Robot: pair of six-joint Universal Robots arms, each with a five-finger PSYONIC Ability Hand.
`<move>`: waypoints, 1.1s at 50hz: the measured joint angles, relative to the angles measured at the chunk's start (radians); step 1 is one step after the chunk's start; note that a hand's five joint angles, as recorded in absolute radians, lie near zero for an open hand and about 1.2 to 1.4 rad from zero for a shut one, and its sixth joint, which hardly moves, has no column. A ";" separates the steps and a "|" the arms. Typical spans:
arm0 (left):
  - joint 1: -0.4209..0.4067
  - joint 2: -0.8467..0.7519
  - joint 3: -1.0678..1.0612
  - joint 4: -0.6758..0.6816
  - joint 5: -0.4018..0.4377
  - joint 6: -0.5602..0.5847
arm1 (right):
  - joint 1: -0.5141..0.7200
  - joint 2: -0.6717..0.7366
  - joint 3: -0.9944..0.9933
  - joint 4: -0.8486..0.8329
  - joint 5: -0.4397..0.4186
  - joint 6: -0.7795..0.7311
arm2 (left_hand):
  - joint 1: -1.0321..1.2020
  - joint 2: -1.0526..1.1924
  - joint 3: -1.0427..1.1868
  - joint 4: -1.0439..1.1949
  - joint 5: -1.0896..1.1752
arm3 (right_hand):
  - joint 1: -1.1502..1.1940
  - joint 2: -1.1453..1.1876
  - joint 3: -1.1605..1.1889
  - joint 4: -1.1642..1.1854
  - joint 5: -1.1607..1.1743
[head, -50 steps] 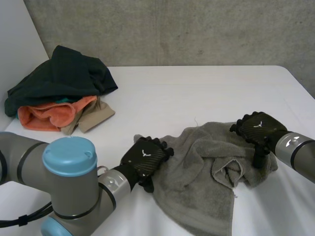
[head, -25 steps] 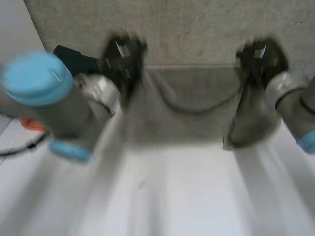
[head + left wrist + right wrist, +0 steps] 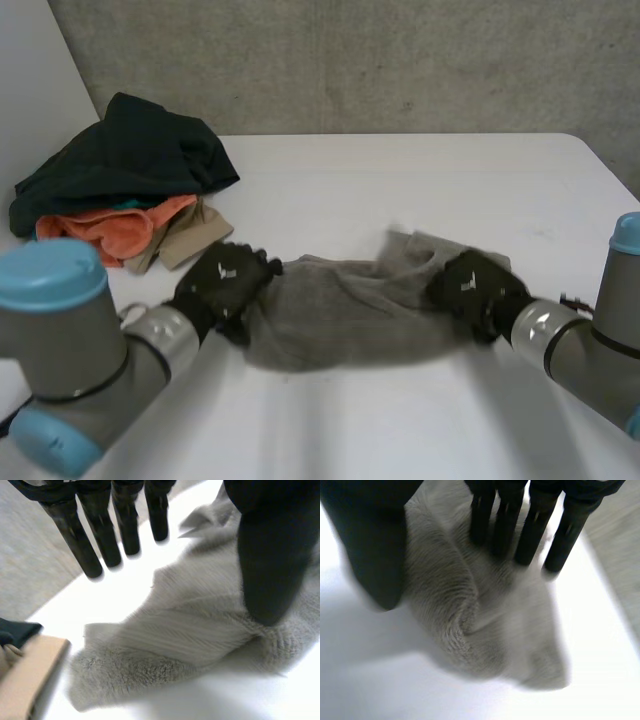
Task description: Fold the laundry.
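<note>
Grey towel (image 3: 340, 320) lies bunched: left hand (image 3: 222, 282) at its 9 o'clock end, right hand (image 3: 470, 287) at 3. Both hands' fingers are straight, gripping nothing. Table (image 3: 400, 190) stretches toward 12.

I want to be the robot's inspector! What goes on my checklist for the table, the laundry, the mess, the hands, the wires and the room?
surface: white table, no stains seen.
job's things: grey towel, lying bunched in a long strip between the two hands.
clutter: a pile at the table's far left corner, with a dark garment on top and an orange cloth and a tan cloth under it.
hands: left hand at the towel's left end, fingers straight, thumb on the towel, open; right hand at the towel's right end, fingers straight over the towel, open.
cables: a short piece of black cable at the left arm.
surroundings: grey concrete wall behind the table.
</note>
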 measured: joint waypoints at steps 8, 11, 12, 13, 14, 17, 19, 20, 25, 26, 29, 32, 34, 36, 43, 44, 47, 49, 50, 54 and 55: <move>0.053 0.117 -0.044 -0.066 0.006 0.058 | -0.002 -0.039 -0.085 0.075 -0.002 0.155 | -0.151 -0.258 -0.261 -0.264 -0.237 | -0.233 -0.301 -0.330 -0.334 -0.318; 0.110 0.169 -0.010 -0.108 -0.001 -0.004 | 0.001 -0.090 -0.114 0.044 -0.003 0.276 | -0.151 -0.258 -0.261 -0.264 -0.237 | -0.233 -0.301 -0.330 -0.334 -0.318; 0.130 0.181 0.004 -0.119 -0.003 -0.035 | 0.003 -0.106 -0.123 0.031 -0.003 0.315 | -0.149 -0.257 -0.260 -0.263 -0.237 | -0.233 -0.301 -0.330 -0.334 -0.318; 0.150 0.188 0.016 -0.128 -0.004 -0.067 | 0.004 -0.117 -0.128 0.020 -0.003 0.340 | -0.134 -0.243 -0.249 -0.249 -0.224 | -0.233 -0.301 -0.330 -0.334 -0.318; 0.167 0.192 0.028 -0.135 -0.004 -0.098 | 0.006 -0.124 -0.133 0.010 -0.002 0.359 | -0.110 -0.223 -0.231 -0.228 -0.204 | -0.233 -0.301 -0.330 -0.334 -0.318; 0.218 0.185 0.071 -0.159 0.001 -0.201 | 0.016 -0.134 -0.153 -0.015 0.002 0.397 | -0.029 -0.157 -0.162 -0.152 -0.130 | -0.233 -0.301 -0.330 -0.334 -0.318; 0.239 0.168 0.099 -0.178 0.009 -0.251 | 0.024 -0.129 -0.171 -0.019 0.008 0.405 | -0.028 -0.151 -0.156 -0.145 -0.123 | -0.233 -0.301 -0.330 -0.333 -0.318; 0.252 0.147 0.123 -0.198 0.016 -0.284 | 0.032 -0.118 -0.190 -0.015 0.016 0.408 | -0.028 -0.148 -0.153 -0.144 -0.123 | -0.233 -0.301 -0.330 -0.333 -0.318; 0.274 0.041 0.225 -0.296 0.035 -0.336 | 0.058 -0.037 -0.297 0.063 0.060 0.391 | -0.028 -0.148 -0.153 -0.144 -0.123 | -0.233 -0.299 -0.327 -0.331 -0.318; 0.276 0.016 0.249 -0.321 0.036 -0.338 | 0.064 -0.012 -0.327 0.090 0.070 0.382 | -0.028 -0.148 -0.153 -0.144 -0.123 | -0.226 -0.287 -0.315 -0.317 -0.309; 0.279 -0.054 0.318 -0.395 0.033 -0.338 | 0.078 0.067 -0.419 0.175 0.089 0.351 | -0.028 -0.148 -0.153 -0.144 -0.123 | -0.199 -0.228 -0.258 -0.264 -0.258; 0.281 -0.104 0.369 -0.451 0.026 -0.340 | 0.090 0.155 -0.514 0.256 0.103 0.309 | -0.028 -0.148 -0.153 -0.144 -0.123 | -0.193 -0.219 -0.246 -0.249 -0.243; 0.281 -0.121 0.387 -0.468 0.024 -0.350 | 0.096 0.214 -0.567 0.287 0.110 0.281 | -0.029 -0.149 -0.153 -0.145 -0.124 | -0.188 -0.218 -0.242 -0.245 -0.239; 0.281 -0.128 0.394 -0.468 0.023 -0.364 | 0.100 0.263 -0.607 0.300 0.115 0.258 | -0.031 -0.150 -0.155 -0.146 -0.126 | -0.148 -0.182 -0.204 -0.207 -0.202; 0.271 -0.122 0.377 -0.374 0.029 -0.422 | 0.106 0.361 -0.699 0.256 0.137 0.234 | -0.031 -0.152 -0.156 -0.154 -0.133 | 0.653 0.660 0.618 0.622 0.613; 0.265 -0.121 0.372 -0.351 0.030 -0.427 | 0.108 0.355 -0.703 0.242 0.140 0.243 | -0.031 -0.153 -0.158 -0.158 -0.137 | 0.653 0.668 0.638 0.647 0.618; 0.246 -0.125 0.369 -0.317 0.030 -0.423 | 0.120 0.276 -0.671 0.204 0.126 0.280 | -0.043 -0.167 -0.173 -0.173 -0.156 | 0.653 0.668 0.640 0.651 0.619; 0.235 -0.131 0.373 -0.310 0.028 -0.415 | 0.129 0.204 -0.635 0.182 0.105 0.297 | -0.043 -0.169 -0.175 -0.176 -0.157 | 0.653 0.668 0.644 0.651 0.618; 0.227 -0.136 0.379 -0.308 0.027 -0.408 | 0.133 0.167 -0.616 0.172 0.093 0.303 | -0.048 -0.180 -0.185 -0.183 -0.167 | 0.653 0.668 0.645 0.651 0.618; 0.191 -0.172 0.419 -0.309 0.020 -0.374 | 0.152 -0.073 -0.486 0.109 0.004 0.326 | -0.069 -0.197 -0.204 -0.202 -0.188 | 0.653 0.668 0.649 0.652 0.618; 0.183 -0.185 0.432 -0.312 0.017 -0.365 | 0.156 -0.128 -0.456 0.095 -0.019 0.328 | -0.069 -0.203 -0.204 -0.206 -0.191 | 0.653 0.668 0.649 0.653 0.618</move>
